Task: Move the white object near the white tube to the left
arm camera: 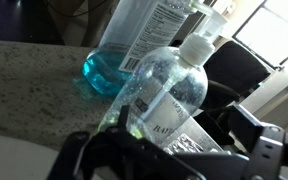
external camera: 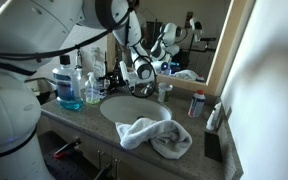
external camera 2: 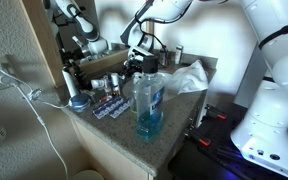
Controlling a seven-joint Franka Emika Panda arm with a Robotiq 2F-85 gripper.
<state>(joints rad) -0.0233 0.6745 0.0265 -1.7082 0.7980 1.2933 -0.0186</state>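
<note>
Gripper [arm camera: 164, 155] spread wide, clear pump bottle [arm camera: 169, 95] just ahead, mouthwash [arm camera: 134, 45] behind

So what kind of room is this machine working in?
Most likely a bathroom: there's a sink with a wall mirror behind it, a crumpled towel and a bottle of blue mouthwash on the counter.

Surface [external camera: 79, 122]: speckled grey-brown stone pattern. Sink [external camera: 122, 110]: plain white basin. Cloth [external camera: 156, 136], at the sink's near rim: white with grey folds. Tall bottle [external camera: 68, 84], beside the sink: clear, blue liquid in the lower part, white label with dark print. Pump bottle [arm camera: 169, 92], same side of the sink: clear, white pump head. Arm [external camera 2: 274, 70]: white shells, black joints.
</note>
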